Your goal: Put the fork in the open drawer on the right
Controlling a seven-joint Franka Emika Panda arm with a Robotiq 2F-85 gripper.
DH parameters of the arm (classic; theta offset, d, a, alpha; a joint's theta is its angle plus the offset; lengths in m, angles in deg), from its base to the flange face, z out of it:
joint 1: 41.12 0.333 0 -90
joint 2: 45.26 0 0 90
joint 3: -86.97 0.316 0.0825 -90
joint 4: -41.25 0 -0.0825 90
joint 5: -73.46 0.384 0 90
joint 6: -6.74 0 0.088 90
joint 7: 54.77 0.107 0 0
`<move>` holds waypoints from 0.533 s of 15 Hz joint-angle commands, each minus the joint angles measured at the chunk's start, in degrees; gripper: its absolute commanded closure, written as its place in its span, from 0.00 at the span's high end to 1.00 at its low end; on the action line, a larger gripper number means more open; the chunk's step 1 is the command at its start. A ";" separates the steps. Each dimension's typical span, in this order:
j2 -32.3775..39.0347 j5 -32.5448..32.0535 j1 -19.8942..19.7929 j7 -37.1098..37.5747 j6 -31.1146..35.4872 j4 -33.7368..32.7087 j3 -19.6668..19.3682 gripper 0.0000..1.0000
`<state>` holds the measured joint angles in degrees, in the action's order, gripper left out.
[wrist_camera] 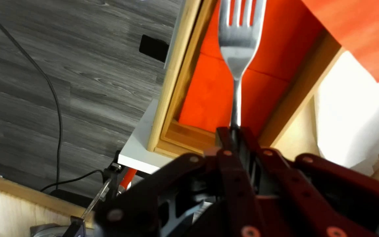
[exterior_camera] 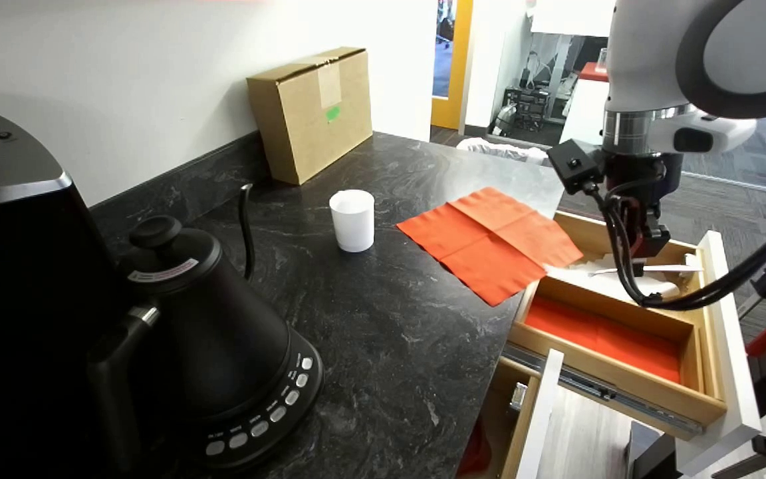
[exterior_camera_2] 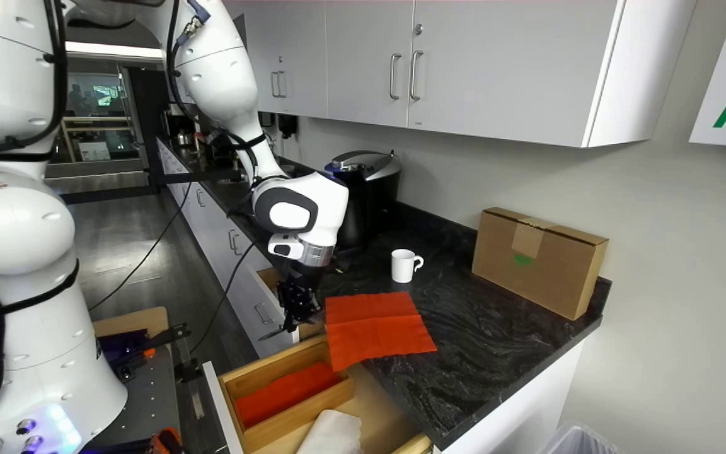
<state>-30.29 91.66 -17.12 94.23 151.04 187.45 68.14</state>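
The metal fork (wrist_camera: 239, 49) is in my gripper (wrist_camera: 234, 130), tines pointing away from the jaws in the wrist view. The fingertips are shut on its handle. The fork shows as a thin grey strip in an exterior view (exterior_camera_2: 270, 334). The open drawer (exterior_camera: 732, 332) has light-wood walls, a red-orange floor in one compartment and a divider (exterior_camera_2: 300, 410). In the wrist view, the fork appears over that red-orange compartment, with the drawer wall (wrist_camera: 176, 75) to its left. The gripper also shows in both exterior views (exterior_camera: 639, 263) (exterior_camera_2: 297, 318), near the drawer and beside the counter edge.
An orange-red cloth (exterior_camera: 489, 239) lies on the black counter and overhangs its edge above the drawer. White paper (exterior_camera_2: 333, 432) lies in the drawer's other compartment. A white cup (exterior_camera: 353, 223), a cardboard box (exterior_camera: 330, 110) and a black kettle (exterior_camera: 210, 319) stand on the counter. Another drawer (exterior_camera: 546, 412) is open.
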 commanded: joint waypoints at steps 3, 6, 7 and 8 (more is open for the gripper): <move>0.14 7.44 17.71 -0.08 3.49 5.01 -16.79 0.04; -0.03 8.12 24.14 -0.08 3.25 5.61 -21.47 0.05; 0.12 8.52 26.01 -0.08 3.00 5.42 -22.66 0.05; 0.31 8.76 27.54 -0.08 2.80 5.21 -23.76 0.05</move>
<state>-29.47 98.56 4.80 94.15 152.45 191.57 48.48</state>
